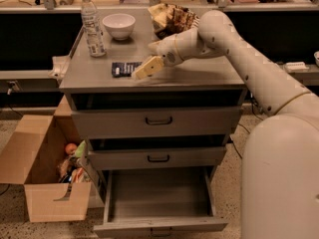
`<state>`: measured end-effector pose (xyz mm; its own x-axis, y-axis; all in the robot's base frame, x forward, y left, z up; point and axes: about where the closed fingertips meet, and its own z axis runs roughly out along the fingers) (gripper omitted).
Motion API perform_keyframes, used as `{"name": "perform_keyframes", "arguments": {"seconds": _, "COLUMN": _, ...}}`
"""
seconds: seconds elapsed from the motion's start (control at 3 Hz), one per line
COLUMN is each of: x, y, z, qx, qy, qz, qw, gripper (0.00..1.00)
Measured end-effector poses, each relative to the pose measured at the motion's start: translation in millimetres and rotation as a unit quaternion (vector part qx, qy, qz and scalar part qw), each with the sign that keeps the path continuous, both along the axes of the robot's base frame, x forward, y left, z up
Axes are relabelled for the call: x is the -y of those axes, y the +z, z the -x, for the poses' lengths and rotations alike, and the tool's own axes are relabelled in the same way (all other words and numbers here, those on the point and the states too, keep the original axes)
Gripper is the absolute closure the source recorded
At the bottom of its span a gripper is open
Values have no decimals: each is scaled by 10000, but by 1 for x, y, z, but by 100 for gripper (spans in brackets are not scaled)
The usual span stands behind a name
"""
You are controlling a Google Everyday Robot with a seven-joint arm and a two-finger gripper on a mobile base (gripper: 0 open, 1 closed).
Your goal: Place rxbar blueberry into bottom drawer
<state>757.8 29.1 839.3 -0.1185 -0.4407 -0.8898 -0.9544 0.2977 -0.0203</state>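
The rxbar blueberry (124, 68), a flat dark navy bar with pale lettering, lies on the grey cabinet top (199, 76) near its front left. My gripper (144, 68) reaches in from the right and sits low over the bar's right end, its pale fingers touching or just above it. The bottom drawer (158, 195) is pulled out below, and its tray holds nothing. The two shallower drawers above it are partly open.
A water bottle (92, 24) and a white bowl (118, 26) stand at the back left of the top. A brown-and-cream chip bag (172, 18) lies at the back centre. An open cardboard box (47, 168) with items stands on the floor left of the cabinet.
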Motion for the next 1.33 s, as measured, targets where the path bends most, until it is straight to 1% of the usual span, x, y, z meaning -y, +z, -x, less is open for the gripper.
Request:
{"name": "perform_keyframes", "arguments": {"seconds": 0.33, "x": -11, "y": -5, "z": -3, "qx": -76, "qy": 39, "qz": 109, "qw": 9999, "gripper": 18}}
{"name": "perform_keyframes", "arguments": {"seconds": 0.67, "x": -25, "y": -13, "z": 1, "qx": -188, "qy": 149, "qz": 246, "qw": 9994, "gripper": 49}}
{"name": "perform_keyframes", "arguments": {"seconds": 1.0, "x": -25, "y": -10, "z": 1, "qx": -188, "qy": 149, "qz": 246, "qw": 9994, "gripper": 72}}
{"name": "perform_keyframes", "arguments": {"seconds": 1.33, "x": -15, "y": 48, "z": 21, "qx": 530, "qy": 134, "qz": 264, "qw": 9982, "gripper": 100}}
